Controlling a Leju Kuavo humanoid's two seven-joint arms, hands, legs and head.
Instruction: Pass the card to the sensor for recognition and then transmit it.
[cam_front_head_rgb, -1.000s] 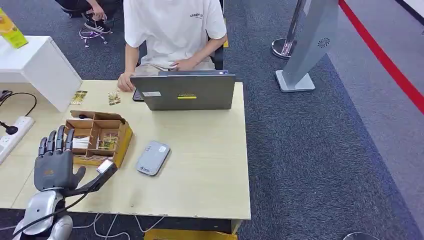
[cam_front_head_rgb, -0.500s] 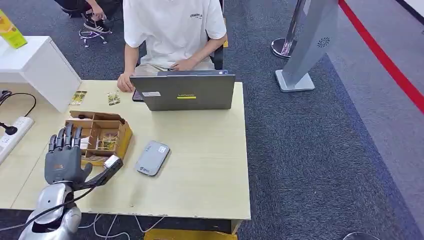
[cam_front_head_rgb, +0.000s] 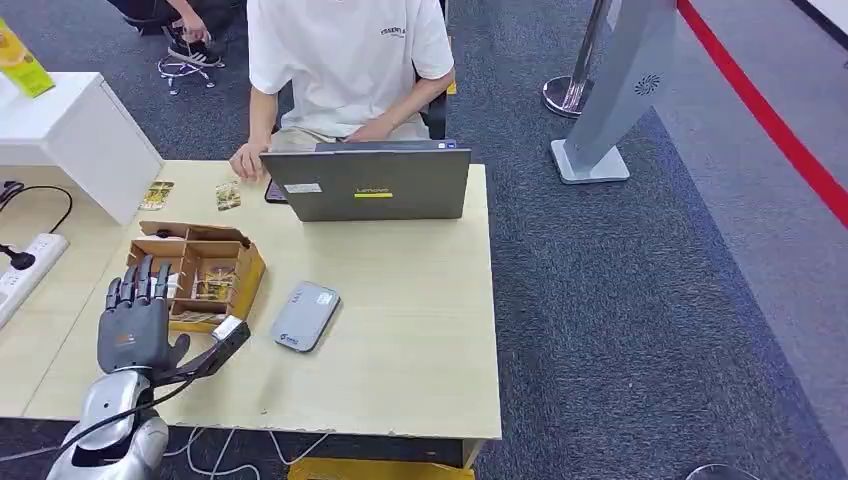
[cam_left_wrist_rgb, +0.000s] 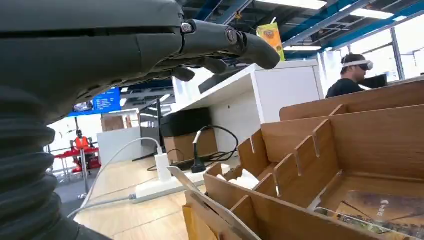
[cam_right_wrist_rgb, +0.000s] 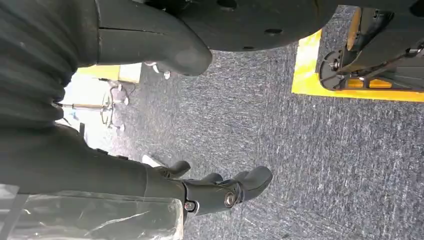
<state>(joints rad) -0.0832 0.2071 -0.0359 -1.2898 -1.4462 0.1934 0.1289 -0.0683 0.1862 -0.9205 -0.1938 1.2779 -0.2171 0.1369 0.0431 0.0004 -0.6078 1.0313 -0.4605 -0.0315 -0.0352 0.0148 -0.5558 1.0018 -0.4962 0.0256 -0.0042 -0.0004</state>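
Just ahead of the left hand (cam_front_head_rgb: 135, 325) sits the wooden organizer box (cam_front_head_rgb: 196, 275), and that is plainly why the hand is up here: fingers spread and pointing away from the robot, thumb thrown out to the side, nothing in its grasp. Cards (cam_front_head_rgb: 214, 285) lie flat in the box's compartments, right beyond the fingertips, so the hand looks poised for a pick not yet made. From the left wrist view the dividers (cam_left_wrist_rgb: 280, 165) stand close under the fingers (cam_left_wrist_rgb: 240, 42), with a printed card (cam_left_wrist_rgb: 385, 210) lying at the bottom of one slot; slotted walls like these keep the cards sorted but leave little room, so my guess is the reach must come in steeply from above. Off to the thumb side, near the box, the grey sensor (cam_front_head_rgb: 305, 315) rests on the desk (cam_front_head_rgb: 400, 300), handy for a short swing once a card is held. Farther beyond, a person (cam_front_head_rgb: 345, 65) sits behind a laptop (cam_front_head_rgb: 368, 185), presumably the one to receive the card. Two loose cards (cam_front_head_rgb: 190, 195) lie just past the box. Hanging low over the carpet, the right hand (cam_right_wrist_rgb: 210, 192) has its fingers loosely curled, holding nothing.
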